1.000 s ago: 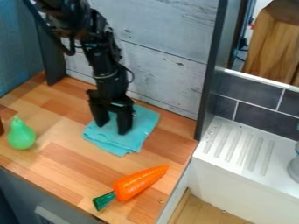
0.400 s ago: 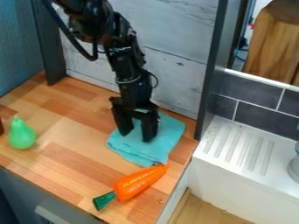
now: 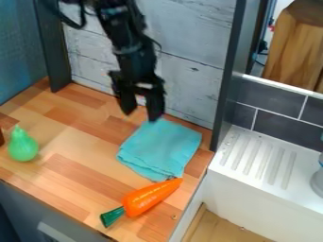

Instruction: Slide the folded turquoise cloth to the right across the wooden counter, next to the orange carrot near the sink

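Above the back of the wooden counter hangs the gripper point(image 3: 140, 116), open, with nothing between its two fingers. Its right fingertip is near the back corner of a folded turquoise cloth point(image 3: 161, 149), which lies flat on the counter. An orange carrot with a green end point(image 3: 150, 197) lies in front of the cloth, its narrow tip at the cloth's front corner. At the left stands a green pear point(image 3: 23, 145), well away from the gripper.
The wooden counter point(image 3: 75, 137) is bounded by a grey plank wall point(image 3: 189, 75) behind and a dark post point(image 3: 222, 94) at the right. Beyond it are a white ridged drainboard point(image 3: 265, 160) and dark tiles. A dark brown object point(image 3: 1, 137) touches the left edge.
The cloth moved right across the counter along with the gripper, up to the carrot's tip. Since then the gripper has lifted off it, up and slightly left.
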Tool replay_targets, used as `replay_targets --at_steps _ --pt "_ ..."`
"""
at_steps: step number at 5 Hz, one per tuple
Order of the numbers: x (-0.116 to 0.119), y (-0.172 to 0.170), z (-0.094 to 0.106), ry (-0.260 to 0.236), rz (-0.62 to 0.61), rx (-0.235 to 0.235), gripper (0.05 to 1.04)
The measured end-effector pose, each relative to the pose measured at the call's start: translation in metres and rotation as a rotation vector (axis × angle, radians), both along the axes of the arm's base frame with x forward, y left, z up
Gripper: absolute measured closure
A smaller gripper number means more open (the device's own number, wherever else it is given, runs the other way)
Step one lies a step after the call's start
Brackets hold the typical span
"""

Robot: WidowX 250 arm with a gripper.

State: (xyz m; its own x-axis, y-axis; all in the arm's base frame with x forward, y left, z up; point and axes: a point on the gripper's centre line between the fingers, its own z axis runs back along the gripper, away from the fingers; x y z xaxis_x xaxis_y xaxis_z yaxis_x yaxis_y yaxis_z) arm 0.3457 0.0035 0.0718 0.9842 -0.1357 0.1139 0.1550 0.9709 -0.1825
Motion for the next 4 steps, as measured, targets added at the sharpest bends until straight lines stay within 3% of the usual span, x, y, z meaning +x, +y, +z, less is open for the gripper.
replay_targets --at_steps 1,2,3,4 --pt "-0.008 0.025 0.032 -0.040 0.049 0.056 0.084" --pt "-0.032 0.050 0.038 0.044 0.083 0.161 0.084" --pt "-0.066 0.080 0.040 0.144 0.138 0.192 0.084" --pt "-0.092 0.079 0.039 0.189 0.126 0.196 0.084"
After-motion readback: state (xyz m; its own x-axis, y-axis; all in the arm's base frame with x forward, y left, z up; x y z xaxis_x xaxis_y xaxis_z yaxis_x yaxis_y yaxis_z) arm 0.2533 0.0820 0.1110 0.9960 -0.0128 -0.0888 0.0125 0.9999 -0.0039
